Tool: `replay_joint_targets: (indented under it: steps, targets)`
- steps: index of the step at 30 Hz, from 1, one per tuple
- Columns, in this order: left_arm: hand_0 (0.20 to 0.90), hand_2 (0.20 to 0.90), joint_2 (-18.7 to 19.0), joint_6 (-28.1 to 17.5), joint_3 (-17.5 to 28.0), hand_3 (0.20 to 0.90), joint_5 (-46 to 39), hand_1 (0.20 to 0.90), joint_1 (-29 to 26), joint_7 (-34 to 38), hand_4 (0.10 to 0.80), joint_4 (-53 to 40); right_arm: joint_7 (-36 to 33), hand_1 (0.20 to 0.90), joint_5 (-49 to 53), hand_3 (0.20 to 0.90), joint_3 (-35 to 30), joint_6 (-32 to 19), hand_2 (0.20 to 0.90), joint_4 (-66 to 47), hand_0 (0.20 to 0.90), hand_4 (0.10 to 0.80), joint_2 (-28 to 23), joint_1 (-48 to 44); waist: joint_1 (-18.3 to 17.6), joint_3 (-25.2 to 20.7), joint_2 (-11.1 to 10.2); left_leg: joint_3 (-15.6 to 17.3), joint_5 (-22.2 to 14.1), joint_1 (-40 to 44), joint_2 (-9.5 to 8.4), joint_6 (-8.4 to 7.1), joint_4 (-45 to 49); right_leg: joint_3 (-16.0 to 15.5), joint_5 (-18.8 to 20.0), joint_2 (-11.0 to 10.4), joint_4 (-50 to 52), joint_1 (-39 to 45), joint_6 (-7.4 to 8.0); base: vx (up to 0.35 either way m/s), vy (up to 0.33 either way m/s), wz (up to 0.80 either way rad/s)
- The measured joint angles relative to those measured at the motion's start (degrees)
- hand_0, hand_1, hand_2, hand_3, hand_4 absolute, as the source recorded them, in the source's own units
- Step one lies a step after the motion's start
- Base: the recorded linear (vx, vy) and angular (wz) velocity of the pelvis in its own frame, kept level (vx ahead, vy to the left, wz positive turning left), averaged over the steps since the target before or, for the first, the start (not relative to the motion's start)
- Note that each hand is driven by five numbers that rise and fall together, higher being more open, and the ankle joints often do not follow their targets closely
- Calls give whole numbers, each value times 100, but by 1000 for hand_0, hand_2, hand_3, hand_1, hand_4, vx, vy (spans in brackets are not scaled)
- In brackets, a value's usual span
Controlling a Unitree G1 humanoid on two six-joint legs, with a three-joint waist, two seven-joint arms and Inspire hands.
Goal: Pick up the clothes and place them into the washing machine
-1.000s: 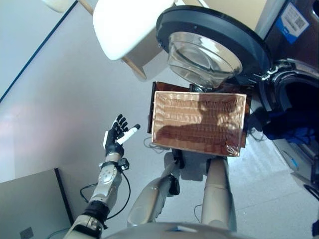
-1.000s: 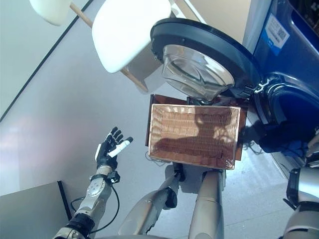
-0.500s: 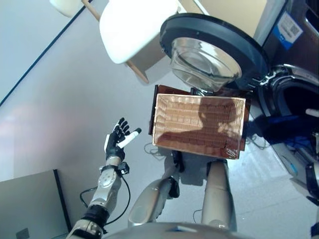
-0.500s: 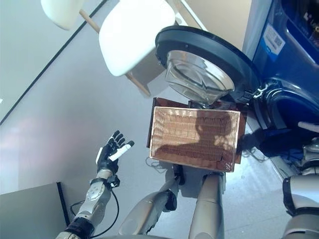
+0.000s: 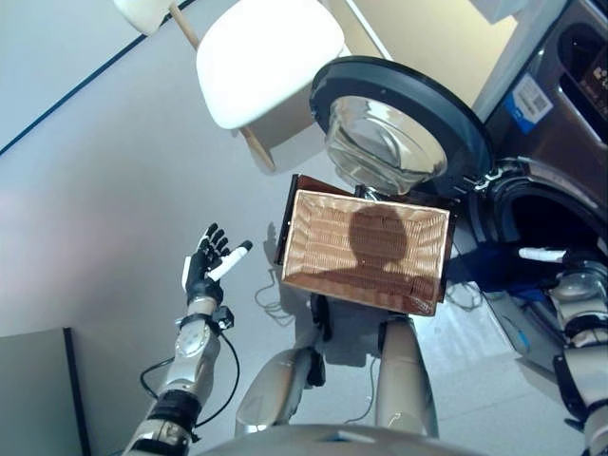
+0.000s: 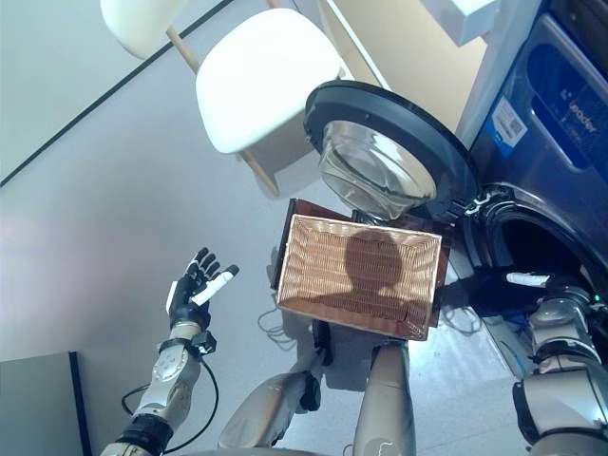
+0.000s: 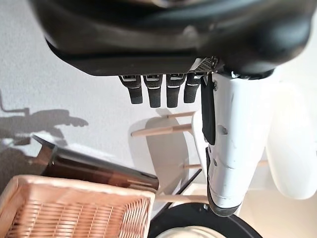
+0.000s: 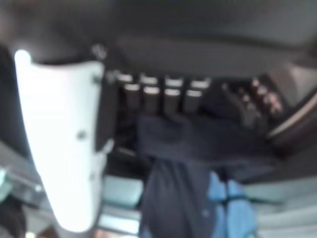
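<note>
The shallow wicker basket (image 5: 366,249) lies empty on the low dark brown box (image 5: 288,204) beside the washing machine (image 5: 570,104). The machine's round door (image 5: 399,123) stands open above the basket. Dark blue clothes (image 5: 489,271) hang at the lower lip of the drum opening; they also show in the right wrist view (image 8: 173,188) with a light blue piece. My right hand (image 5: 543,254) is at the drum mouth just above these clothes, fingers (image 8: 163,96) straight, holding nothing. My left hand (image 5: 201,274) is raised over the floor left of the basket, open and empty.
A white chair (image 5: 271,57) with wooden legs stands behind the machine's door. A grey cabinet (image 5: 33,399) is at the lower left. Bare grey floor lies left of the basket.
The camera has shifted, showing more of the machine. My right arm has come into view and its hand has reached the drum mouth. The left hand stays raised and open.
</note>
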Motion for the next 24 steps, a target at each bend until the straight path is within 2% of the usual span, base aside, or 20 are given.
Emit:
replay_joint_targets:
  steps: [4,7,11,14,24]
  targets:
    - [900,900,19,7,173,900,59,900,13,14,800,22,99,900,-1054,900,761,-67,900,-582,900,800,13,356,-22,-20,-134,-11,-44,175,44,5,4,-43,12,25,-124,254,1,-14,8,-3]
    - [900,900,46,7,184,900,111,900,-9,54,800,24,88,900,-1662,900,882,-158,900,-706,900,800,14,298,21,-68,-252,-21,-61,162,52,22,3,-54,6,29,-192,269,-35,-38,11,-3]
    - [900,900,88,9,186,900,117,900,39,105,800,30,94,900,-2021,900,938,-98,900,-657,900,800,49,258,73,-75,-283,-17,-73,133,39,39,-2,-49,8,15,-228,256,-43,-37,-4,-5]
    - [900,900,152,28,192,900,120,900,73,122,800,22,105,900,-2388,900,1218,-54,900,-729,900,800,66,252,74,-94,-312,-8,-75,23,47,42,-4,-49,70,31,-255,145,-22,-32,-6,-6]
    - [900,900,146,71,206,900,199,900,-125,214,800,49,84,900,-2446,900,1152,69,900,-143,900,800,618,131,150,-94,-317,26,-74,48,53,39,-2,-20,114,57,-327,195,-5,11,6,-5]
